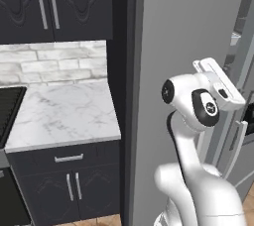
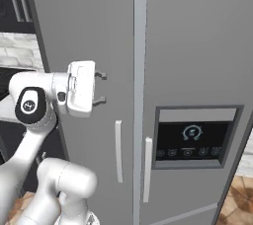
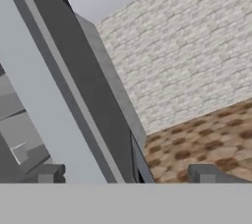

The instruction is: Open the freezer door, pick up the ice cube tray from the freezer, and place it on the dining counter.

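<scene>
I can't read any text, brand or number here. The dark dispenser panel (image 2: 193,140) at the right base view's lower right carries only glowing icons, too small to read.

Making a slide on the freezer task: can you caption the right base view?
Open gripper held by the partly open freezer door, above its pale bar handle.

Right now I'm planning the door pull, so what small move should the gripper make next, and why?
Probably move the gripper toward the open edge of the freezer door to push it wider. The jaws stand open and empty by the door, above the bar and a little to its left, and the door already stands ajar.
</scene>
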